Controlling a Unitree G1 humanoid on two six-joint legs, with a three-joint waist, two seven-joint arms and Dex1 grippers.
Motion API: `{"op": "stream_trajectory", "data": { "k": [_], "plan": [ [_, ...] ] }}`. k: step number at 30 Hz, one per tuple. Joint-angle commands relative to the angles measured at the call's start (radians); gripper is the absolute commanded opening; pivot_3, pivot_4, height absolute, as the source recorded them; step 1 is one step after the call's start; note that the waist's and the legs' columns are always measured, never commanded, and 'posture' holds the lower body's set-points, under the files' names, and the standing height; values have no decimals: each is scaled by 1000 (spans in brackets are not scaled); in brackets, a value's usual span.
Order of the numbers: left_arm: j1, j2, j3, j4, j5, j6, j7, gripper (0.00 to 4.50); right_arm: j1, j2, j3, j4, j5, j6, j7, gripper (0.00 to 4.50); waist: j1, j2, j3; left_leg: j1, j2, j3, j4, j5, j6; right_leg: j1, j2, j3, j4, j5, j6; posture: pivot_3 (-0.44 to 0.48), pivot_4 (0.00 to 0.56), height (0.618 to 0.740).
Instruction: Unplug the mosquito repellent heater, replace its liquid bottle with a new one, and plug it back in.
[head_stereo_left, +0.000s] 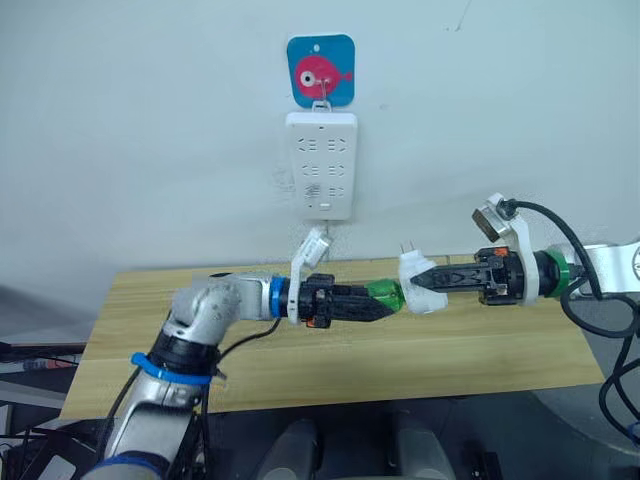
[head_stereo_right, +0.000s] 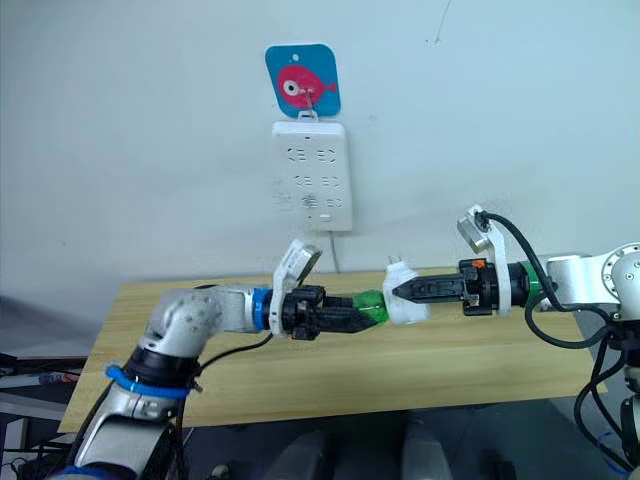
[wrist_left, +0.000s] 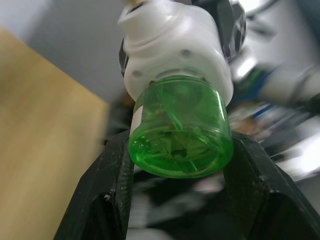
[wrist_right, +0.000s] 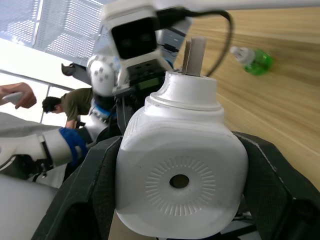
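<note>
Mosquito repellent heater (head_stereo_left: 413, 278) is unplugged, held in mid-air above the wooden table (head_stereo_left: 480, 350), below and right of the wall power strip (head_stereo_left: 321, 164), prongs up. R gripper (head_stereo_left: 424, 281) has its fingers pinching the heater's white body. L gripper (head_stereo_left: 385, 305) has its fingers clamped on the green liquid bottle (wrist_left: 181, 133), which is seated in the heater's underside. A 2nd green bottle (wrist_right: 253, 59) lies on the table, well apart from the heater.
</note>
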Motion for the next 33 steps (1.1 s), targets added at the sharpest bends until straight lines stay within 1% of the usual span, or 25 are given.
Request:
{"op": "stream_trajectory", "data": {
  "k": [1, 3, 4, 5, 6, 7, 9, 10, 11, 12, 13, 14, 15, 16, 18, 21, 23, 26, 29, 33],
  "plan": [
    [-45, -29, 122, 75, -81, 71, 59, 2931, 5, -7, -18, -25, -14, 17, 7, 3024, 1, -1, 0, 0, 0, 0, 0, 0, 0, 0, 0, 0, 0, 0, 0, 87, 196, 740],
    [-54, -50, 148, 91, -90, 85, 85, 3434, 15, -7, -28, -22, 2, 7, -1, 3024, 1, -2, 1, 0, 0, 0, 0, 0, 0, -1, 0, 0, 0, 0, 0, 87, 196, 740],
    [-50, -55, 156, 83, -84, 81, 98, 3809, 19, -8, -34, -18, 12, 3, -8, 3024, 2, -2, 1, -1, 1, 0, 0, 0, -1, -1, -1, 0, 0, 0, 0, 87, 196, 740],
    [-43, -53, 157, 67, -68, 70, 104, 4111, 22, -8, -37, -13, 20, 0, -16, 3024, 2, -2, 1, -1, 1, 0, 0, 0, -1, -1, -2, 1, 0, 0, 0, 72, 193, 740],
    [-19, -31, 134, 22, -28, 28, 88, 4410, 26, -11, -43, -13, 23, -2, -20, 3024, 1, -2, 1, -1, 0, 1, 0, 0, -1, -1, -3, 1, 0, 0, 0, 65, 193, 740],
    [3, -11, 115, -19, 4, -9, 70, 4458, 30, -14, -48, -13, 23, -3, -23, 3024, 0, -2, 1, -1, 0, 1, 0, 0, -1, -1, -4, 2, 0, 0, 0, 65, 193, 740],
    [70, 39, 87, -134, 85, -139, 26, 4458, 46, -27, -61, 4, 40, -13, -43, 3024, -1, -1, 1, 0, 1, 2, 0, 0, -1, -2, -5, 3, -1, 0, 0, 52, 188, 740],
    [109, 57, 81, -192, 144, -241, 11, 4458, 56, -34, -69, 15, 44, -16, -51, 3024, -1, -1, 1, 0, 1, 2, -1, 0, -1, -2, -5, 3, -1, 0, -1, 52, 188, 740],
    [151, 74, 68, -249, 233, -384, -5, 4458, 67, -41, -78, 21, 47, -19, -58, 3024, 1, -1, 1, 0, 1, 3, -1, 0, -1, -2, -5, 3, -1, 0, -1, 52, 188, 740],
    [196, 96, 29, -290, 375, -597, -28, 4458, 76, -45, -85, 28, 46, -23, -65, 3024, 2, -1, 1, -1, 1, 2, -1, 0, -1, -2, -5, 3, -1, 0, -1, 57, 188, 740],
    [228, 109, 0, -312, 477, -752, -47, 4458, 83, -48, -90, 32, 47, -25, -71, 3024, 5, -1, 1, -1, 2, 2, -1, 0, -1, -2, -5, 3, -2, 1, -1, 57, 188, 740],
    [258, 123, -33, -317, 580, -928, -80, 4458, 87, -47, -97, 35, 41, -30, -73, 3024, 6, 0, 2, -1, 1, 3, -2, 0, -1, -2, -5, 3, -3, 1, -2, 71, 186, 740],
    [282, 132, -65, -286, 731, -1188, -68, 4458, 91, -44, -103, 46, 45, -39, -86, 3024, 11, 0, 2, -1, 1, 4, -1, 0, -1, -2, -5, 3, -3, 1, -2, 71, 186, 740],
    [298, 127, -76, -253, 826, -1382, -56, 4458, 93, -41, -110, 54, 50, -46, -95, 3024, 15, 0, 2, -1, 1, 4, -1, 0, -1, -1, -6, 3, -4, 2, -2, 80, 183, 740],
    [319, 110, -88, -182, 956, -1690, -23, 4458, 95, -34, -117, 64, 67, -55, -113, 3024, 26, 0, 2, -1, 2, 6, -1, 0, -1, -1, -6, 4, -6, 4, -3, 88, 186, 740],
    [309, 84, -103, -78, 1056, -2000, 20, 4458, 90, -26, -109, 64, 83, -57, -127, 3024, 39, 0, 2, -1, 3, 7, -1, 0, -1, -1, -5, 4, -8, 5, -2, 92, 186, 740],
    [278, 45, -97, -13, 1112, -2142, 88, 4458, 76, -8, -94, 59, 91, -60, -137, 3024, 47, 0, 2, -2, 2, 6, -1, 0, -1, -1, -5, 5, -9, 6, -2, 90, 186, 740],
    [224, 9, -97, 73, 1197, -2286, 166, 4458, 52, 20, -76, 56, 114, -71, -163, 3024, 55, 0, 2, -3, 2, 6, -1, 0, 0, -1, -5, 4, -11, 8, 0, 92, 185, 740],
    [181, -18, -99, 146, 1253, -2347, 238, 4458, 34, 44, -65, 56, 141, -81, -193, 3024, 57, 0, 2, -3, 2, 7, -1, 1, 1, 0, -5, 5, -12, 10, 1, 82, 186, 740],
    [161, -20, -137, 197, 1293, -2409, 279, 4458, 23, 68, -52, 47, 181, -97, -231, 3024, 54, 0, 2, -3, 2, 6, -1, 1, 1, 0, -4, 5, -14, 10, 2, 74, 184, 740]
  ]
}}
